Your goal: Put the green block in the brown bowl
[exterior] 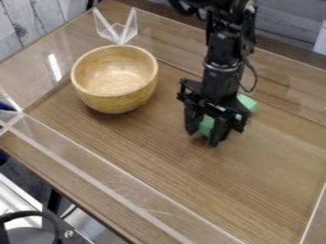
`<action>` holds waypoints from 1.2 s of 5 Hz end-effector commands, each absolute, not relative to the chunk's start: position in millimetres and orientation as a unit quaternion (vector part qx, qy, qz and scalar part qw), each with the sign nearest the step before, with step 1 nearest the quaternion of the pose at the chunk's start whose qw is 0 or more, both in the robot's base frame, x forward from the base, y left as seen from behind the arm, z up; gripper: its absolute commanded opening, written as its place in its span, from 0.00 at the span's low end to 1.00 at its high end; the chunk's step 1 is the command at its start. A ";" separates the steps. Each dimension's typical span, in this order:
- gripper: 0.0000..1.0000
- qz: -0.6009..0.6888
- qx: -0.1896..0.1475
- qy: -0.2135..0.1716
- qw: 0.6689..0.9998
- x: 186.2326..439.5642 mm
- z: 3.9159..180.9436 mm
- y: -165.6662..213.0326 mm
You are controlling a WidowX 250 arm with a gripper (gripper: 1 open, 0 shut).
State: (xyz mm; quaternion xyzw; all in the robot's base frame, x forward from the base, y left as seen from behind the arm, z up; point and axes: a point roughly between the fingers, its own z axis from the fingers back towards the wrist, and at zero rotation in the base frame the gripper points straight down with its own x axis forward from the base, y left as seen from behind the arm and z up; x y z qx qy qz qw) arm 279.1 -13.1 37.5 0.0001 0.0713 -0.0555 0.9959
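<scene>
The green block (247, 104) is a small bright bar lying on the wooden table, right of centre. Its right end shows beside the gripper, and a sliver of green shows between the black fingers. My gripper (209, 133) points straight down over it with its fingers closed in against the block's sides, and the block stays low at the table. The brown bowl (112, 103) is round, light wood and empty. It stands to the left of the gripper, apart from it.
A clear plastic rim (76, 152) runs along the table's front-left edge. A clear folded piece (114, 27) stands behind the bowl. The table drops off at the front left, and bare wood lies between bowl and gripper.
</scene>
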 end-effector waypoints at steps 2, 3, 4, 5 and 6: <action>0.00 -0.026 -0.002 0.007 1.000 284.2 94.0 14.9; 0.00 0.019 0.003 -0.009 1.000 285.5 114.1 55.2; 0.00 0.049 0.008 -0.015 0.999 290.4 121.0 94.6; 0.00 0.078 0.011 -0.020 0.997 298.7 127.8 132.6; 0.00 0.095 0.014 -0.022 0.995 302.2 126.5 151.7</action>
